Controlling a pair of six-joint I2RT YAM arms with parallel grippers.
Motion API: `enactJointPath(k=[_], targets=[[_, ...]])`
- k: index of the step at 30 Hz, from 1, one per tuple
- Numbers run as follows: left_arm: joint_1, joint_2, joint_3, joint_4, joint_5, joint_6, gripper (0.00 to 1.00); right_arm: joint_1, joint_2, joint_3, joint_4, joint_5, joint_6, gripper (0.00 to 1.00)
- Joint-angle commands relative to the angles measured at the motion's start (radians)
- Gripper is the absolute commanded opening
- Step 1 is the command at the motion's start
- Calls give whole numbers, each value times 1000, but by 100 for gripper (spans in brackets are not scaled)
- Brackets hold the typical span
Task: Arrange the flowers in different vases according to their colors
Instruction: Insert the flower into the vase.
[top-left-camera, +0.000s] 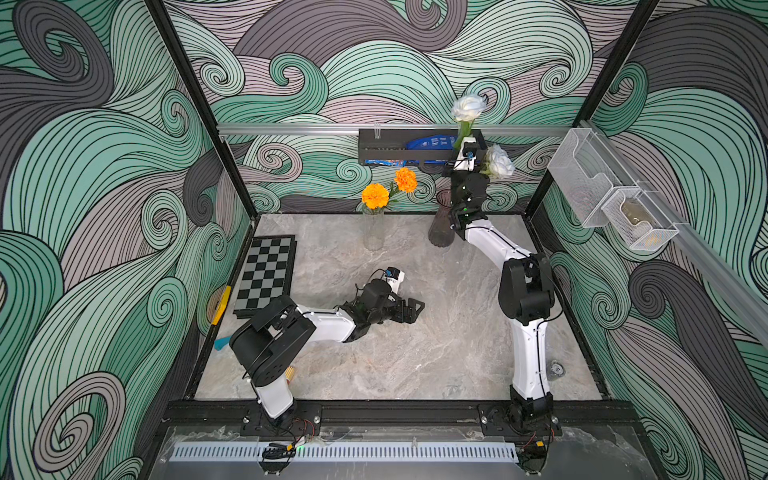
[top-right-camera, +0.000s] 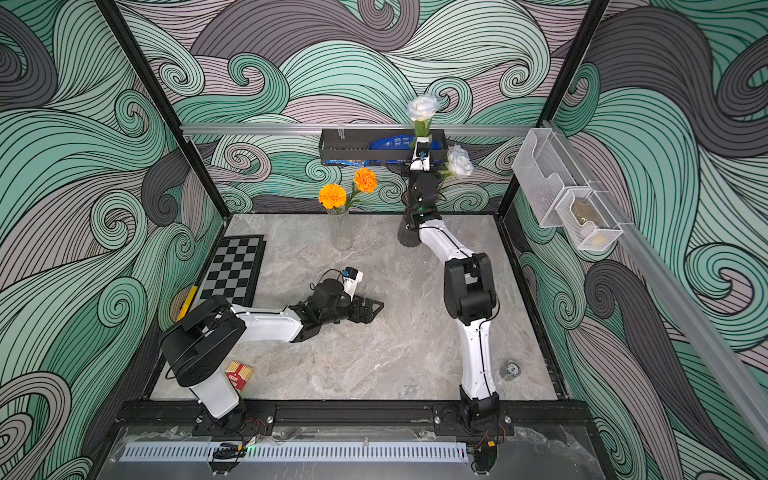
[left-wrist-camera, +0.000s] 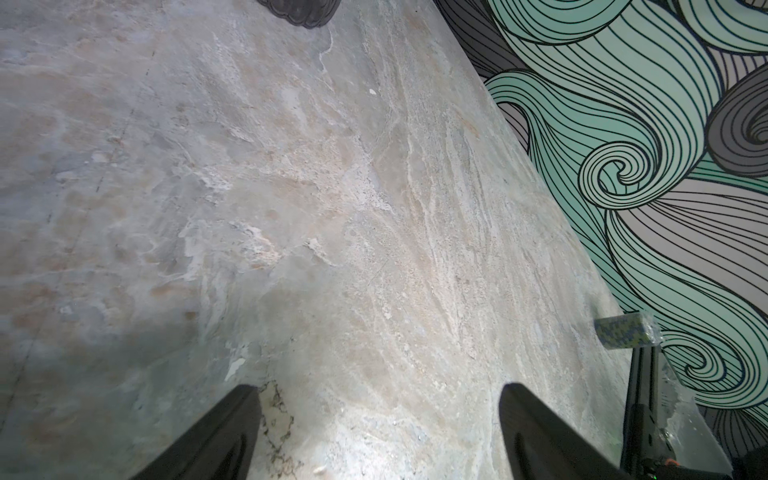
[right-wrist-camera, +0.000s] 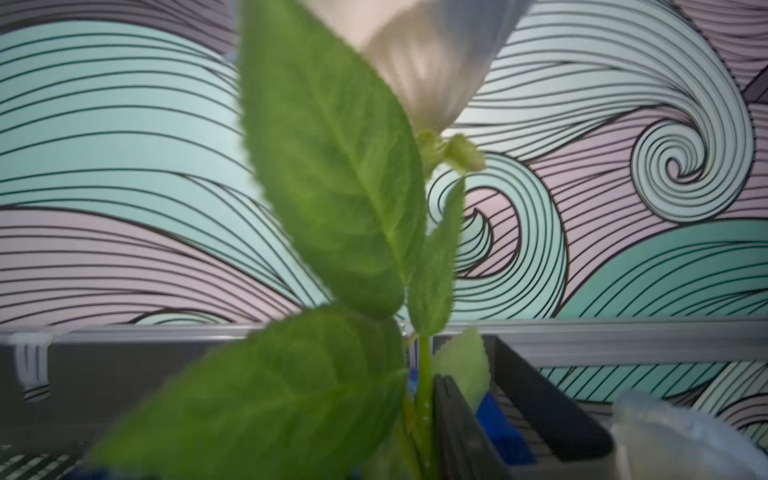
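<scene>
Orange ruffled flowers (top-left-camera: 375, 196) stand in the clear glass cylinder vase (top-left-camera: 373, 235), upper centre of the grey marble tabletop (top-left-camera: 415, 340), swirl-papered walls (top-left-camera: 332, 62) all round. White rose (top-left-camera: 468, 107) tops the right gripper (top-left-camera: 462, 139), green leaves (right-wrist-camera: 332, 166) hiding its grip, so can't tell. Left gripper (left-wrist-camera: 374, 436) spread wide. Right arm (top-left-camera: 490, 241) partly masks the smoky ribbed vase (top-left-camera: 438, 230).

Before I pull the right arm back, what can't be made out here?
- Right fingers: leaves cover all but one in the right wrist view; the right arm hides them in both top views. Grip on the upper white rose unclear.
- Dark vase mouth: mostly behind that arm in the top right view only.
- That rose's bloom: blurred, cropped in the right wrist view.
</scene>
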Motion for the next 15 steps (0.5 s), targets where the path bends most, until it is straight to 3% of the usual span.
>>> enactJointPath(k=[1, 4, 11, 15], targets=[[5, 6, 23, 16, 7, -8, 93, 7, -56, -55, 14, 5, 46, 48], [6, 12, 26, 14, -2, -7, 93, 17, -120, -142, -24, 15, 96, 52], [5, -7, -9, 49, -31, -17, 93, 85, -345, -546, 42, 98, 191, 54], [5, 1, 6, 36, -18, -18, 93, 109, -431, -655, 2, 103, 228, 56]])
